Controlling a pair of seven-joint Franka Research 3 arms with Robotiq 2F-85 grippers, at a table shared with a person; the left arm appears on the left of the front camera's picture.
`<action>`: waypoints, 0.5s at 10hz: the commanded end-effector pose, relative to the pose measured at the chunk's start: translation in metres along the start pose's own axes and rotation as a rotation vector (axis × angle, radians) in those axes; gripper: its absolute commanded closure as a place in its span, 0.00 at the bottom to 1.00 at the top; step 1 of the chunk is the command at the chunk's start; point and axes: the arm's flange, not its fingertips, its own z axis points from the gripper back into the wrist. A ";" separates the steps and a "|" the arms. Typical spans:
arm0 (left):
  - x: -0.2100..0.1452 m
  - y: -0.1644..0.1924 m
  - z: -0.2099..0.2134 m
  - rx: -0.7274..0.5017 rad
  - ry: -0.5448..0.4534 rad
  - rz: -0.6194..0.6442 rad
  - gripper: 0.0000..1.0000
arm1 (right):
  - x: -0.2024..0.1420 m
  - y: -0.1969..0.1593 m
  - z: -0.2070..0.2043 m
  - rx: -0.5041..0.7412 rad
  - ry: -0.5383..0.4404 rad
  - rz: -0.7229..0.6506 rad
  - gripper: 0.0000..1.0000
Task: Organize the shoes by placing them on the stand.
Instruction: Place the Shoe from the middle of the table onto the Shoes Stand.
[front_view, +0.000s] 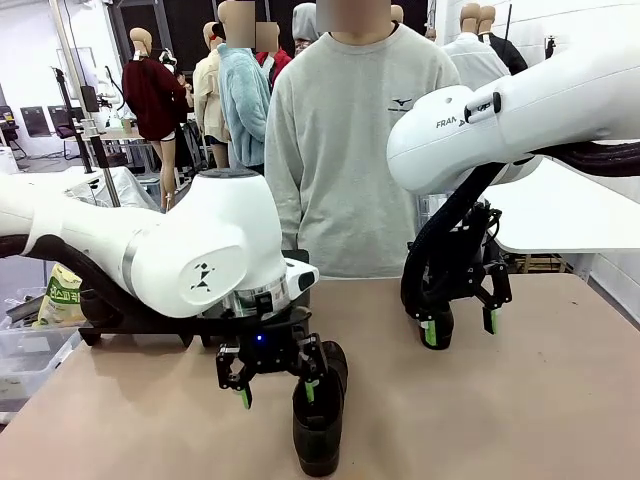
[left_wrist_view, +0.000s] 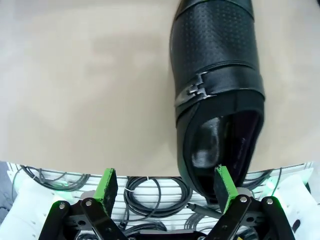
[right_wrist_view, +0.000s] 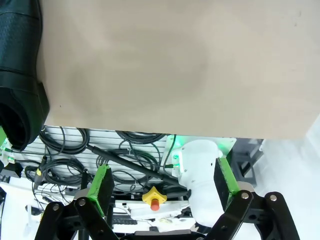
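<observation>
My left pincer (front_view: 277, 393), spread, hangs lower centre over 1 shoe (front_view: 320, 425), likely to grab its collar; right pincer (front_view: 461, 327) spread, empty

You see glossy white left arm (front_view: 180, 250) and right arm (front_view: 520, 110), black cable hoses (front_view: 462, 205), black left gripper (front_view: 275, 393) and right gripper (front_view: 460, 327), green pads (front_view: 243, 398), blue wrist LED (front_view: 259, 338).

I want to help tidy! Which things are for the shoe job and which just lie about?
For the job: black leather buckled shoe.
Just lying about: yellow-green printed bag; coiled black cables below the tan table.
</observation>
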 end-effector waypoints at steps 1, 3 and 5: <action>0.008 -0.006 -0.011 0.037 -0.093 0.017 0.00 | 0.002 0.000 0.002 -0.007 0.007 -0.012 0.00; 0.012 -0.010 -0.019 0.035 -0.095 0.024 0.00 | 0.002 0.000 0.002 -0.007 0.007 -0.012 0.00; 0.013 -0.009 -0.036 0.039 -0.061 0.045 0.00 | 0.002 0.000 0.002 -0.007 0.007 -0.012 0.00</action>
